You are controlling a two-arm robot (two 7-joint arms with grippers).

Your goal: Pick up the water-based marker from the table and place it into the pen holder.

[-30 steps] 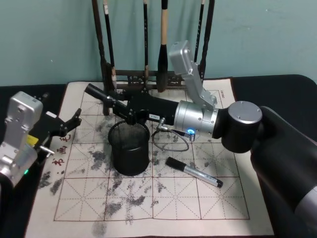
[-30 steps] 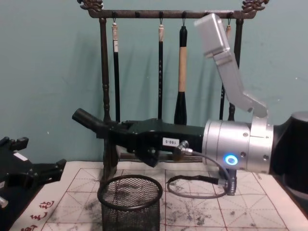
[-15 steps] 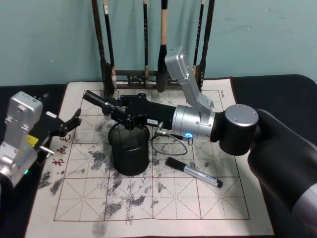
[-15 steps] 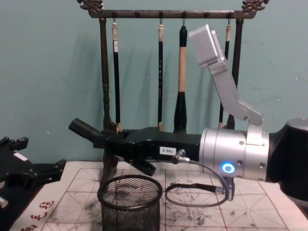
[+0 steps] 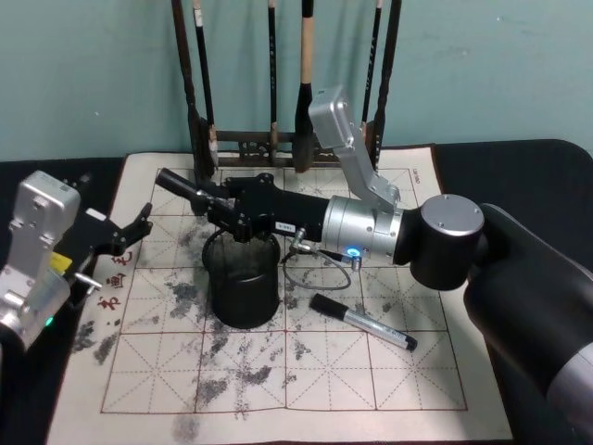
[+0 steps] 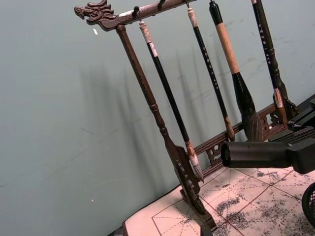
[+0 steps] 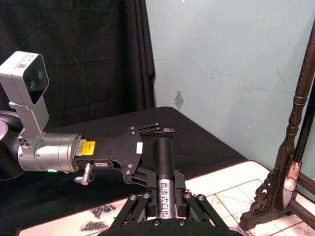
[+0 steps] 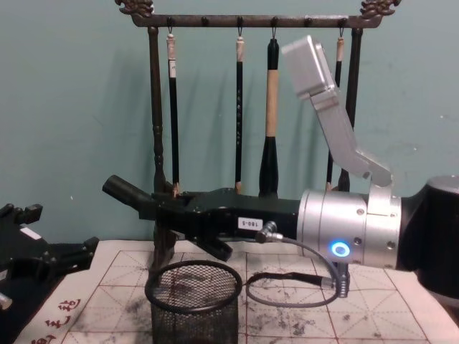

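My right gripper [image 5: 233, 209] is shut on the water-based marker [image 5: 178, 184], a silver-grey barrel with a black cap, held tilted with the capped end higher and pointing to my left. The marker [image 8: 126, 193] hangs just above the pen holder [image 8: 193, 304], with its free end past the holder's left rim. The pen holder [image 5: 243, 295] is a black mesh cup standing on the ink-stained mat. In the right wrist view the marker [image 7: 163, 164] sits between the fingers [image 7: 183, 195], printed label up. My left gripper [image 5: 116, 248] rests open at the mat's left edge, apart from everything.
A second marker [image 5: 365, 323], white with a black cap, lies on the mat [image 5: 371, 380] right of the holder. A tall wooden brush rack [image 8: 154, 129] with hanging brushes stands at the back. A grey cable loop [image 5: 315, 264] hangs under my right wrist.
Over the last second my right gripper sank and shifted slightly left with the marker, closer to the holder's rim. It has barely moved in the last half second. The left arm stayed still.
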